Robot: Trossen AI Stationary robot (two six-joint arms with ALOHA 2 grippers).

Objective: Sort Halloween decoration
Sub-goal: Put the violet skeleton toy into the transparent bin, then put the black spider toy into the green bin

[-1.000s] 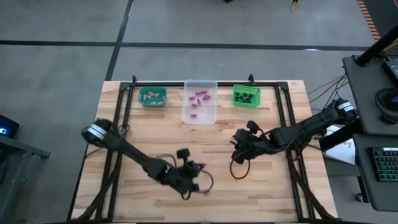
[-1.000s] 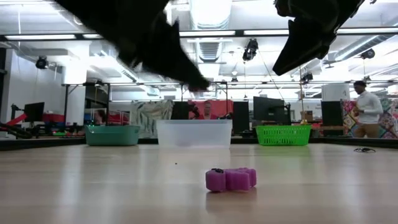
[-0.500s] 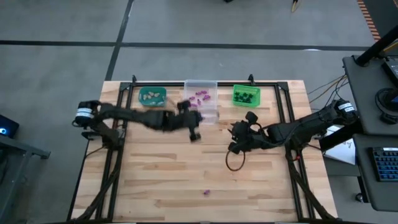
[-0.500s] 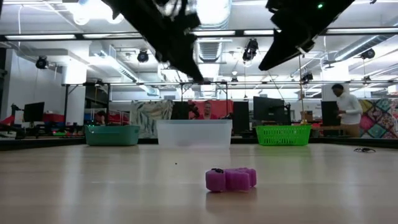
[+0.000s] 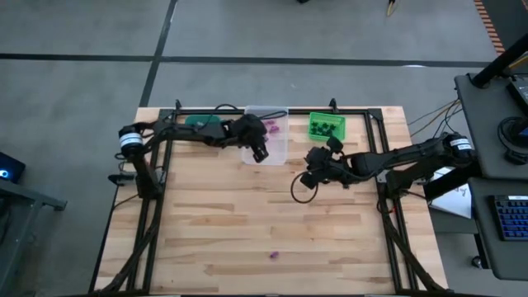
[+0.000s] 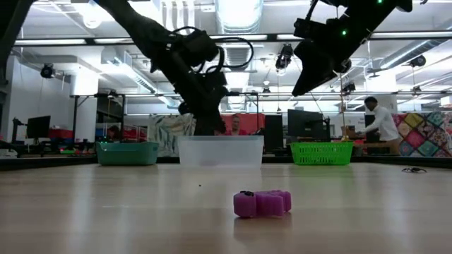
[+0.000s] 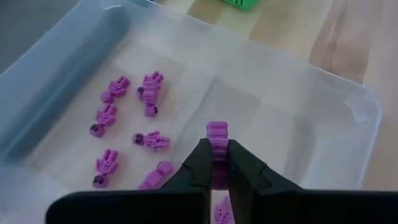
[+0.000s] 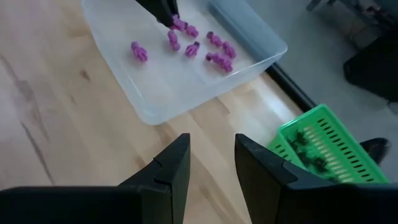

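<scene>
Clamped on a purple trinket (image 7: 217, 138), the left gripper (image 5: 259, 152) hangs over the clear bin (image 5: 277, 152) at the far middle of the table (image 5: 206, 214); its wrist view shows the two dark fingers (image 7: 198, 163) pinching the little piece, with its ridged top sticking out above the tips. Below it, on the bin floor, lie other purple trinkets (image 7: 148, 93) loosely scattered, most toward one end of the bin. From table height the left arm reaches down to just above that bin's rim (image 6: 220, 140).

On the right, the right gripper (image 5: 312, 178) hovers above bare wood, near the clear bin and the green bin (image 5: 327, 126) but over neither. Its fingers (image 8: 171, 168) stand parted with nothing between them; through the gap only tabletop shows.

Far left of the row sits the teal bin (image 5: 201, 128), holding pale beige trinkets (image 5: 204, 126). Dark trinkets (image 5: 326, 128) lie in the green bin at the right end.

One loose purple trinket (image 5: 274, 255) lies alone on the near part of the table, well apart from both grippers and all three bins. The low view shows it close up (image 6: 262, 203), resting on the wood, with a small dark spot at its left end.

Beyond the table, a person (image 6: 381, 127) in a white top stands at a bench in the room at the right.
</scene>
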